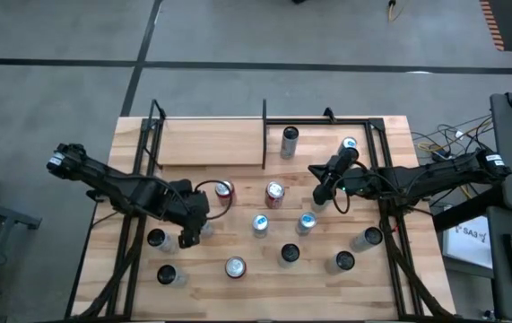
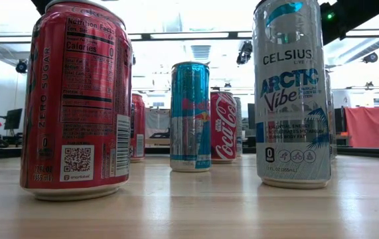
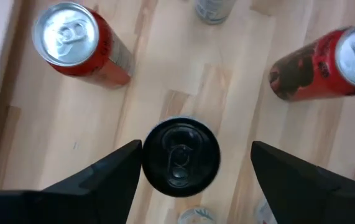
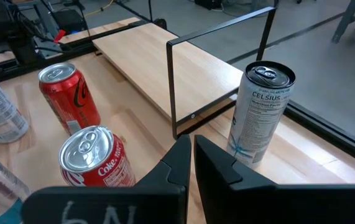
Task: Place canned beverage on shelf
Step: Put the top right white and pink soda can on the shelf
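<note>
- High view: the shelf point(image 1: 209, 142) lies at the far left part of the table point(image 1: 390, 287), a pale panel with black rods at its edges. A dark-topped can point(image 1: 290, 136) stands just beside the shelf's right end. Two red cans point(image 1: 225, 189) point(image 1: 274, 192) stand a little nearer than the shelf, and many more cans are spread over the near half of the table. The left gripper point(image 1: 190, 235) hangs well in front of the shelf, on the near left side. The right gripper point(image 1: 320, 198) sits to the right of the shelf, past the red cans.
- Low view: a red can point(image 2: 76, 99) and a pale can point(image 2: 293, 93) stand close to the camera, with a blue can point(image 2: 190, 116) and another red can point(image 2: 223, 126) farther back between them.
- Left wrist view: the left gripper point(image 3: 193, 163) has its fingers point(image 3: 112, 171) spread wide, either side of a black-topped can point(image 3: 181, 155), not touching it.
- Right wrist view: the right gripper point(image 4: 191, 154) has its fingers pressed together, holding nothing. The shelf point(image 4: 165, 62) lies ahead, with a pale can point(image 4: 259, 112) just beside its black frame.
</note>
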You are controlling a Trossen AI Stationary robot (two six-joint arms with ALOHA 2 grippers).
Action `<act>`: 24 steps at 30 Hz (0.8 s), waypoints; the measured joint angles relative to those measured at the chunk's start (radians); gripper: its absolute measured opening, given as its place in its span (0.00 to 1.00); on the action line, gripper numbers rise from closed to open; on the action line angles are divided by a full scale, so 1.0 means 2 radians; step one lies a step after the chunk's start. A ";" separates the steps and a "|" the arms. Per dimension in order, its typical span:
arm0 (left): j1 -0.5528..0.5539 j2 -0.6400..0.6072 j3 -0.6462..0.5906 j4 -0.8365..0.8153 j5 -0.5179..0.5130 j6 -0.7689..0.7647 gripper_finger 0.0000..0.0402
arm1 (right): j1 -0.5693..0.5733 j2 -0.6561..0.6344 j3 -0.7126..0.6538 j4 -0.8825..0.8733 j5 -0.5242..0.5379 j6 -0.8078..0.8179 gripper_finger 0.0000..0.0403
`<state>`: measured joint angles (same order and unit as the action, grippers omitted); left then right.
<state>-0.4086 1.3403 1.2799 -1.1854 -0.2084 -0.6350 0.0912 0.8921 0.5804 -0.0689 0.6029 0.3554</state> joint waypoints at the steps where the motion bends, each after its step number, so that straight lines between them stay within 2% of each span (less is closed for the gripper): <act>1: -0.002 0.000 -0.001 0.000 -0.006 -0.003 0.71 | 0.000 0.000 0.000 0.000 0.000 0.000 0.03; 14: -0.008 0.000 -0.022 0.006 -0.006 -0.019 0.72 | 0.000 0.000 0.000 0.000 0.000 -0.004 0.03; 24: -0.008 0.000 -0.029 0.010 0.004 -0.039 0.90 | 0.000 0.000 0.000 0.000 0.000 -0.004 0.03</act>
<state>-0.4248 1.3403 1.2217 -1.1664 -0.2012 -0.7135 0.0910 0.8921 0.5797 -0.0692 0.6029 0.3473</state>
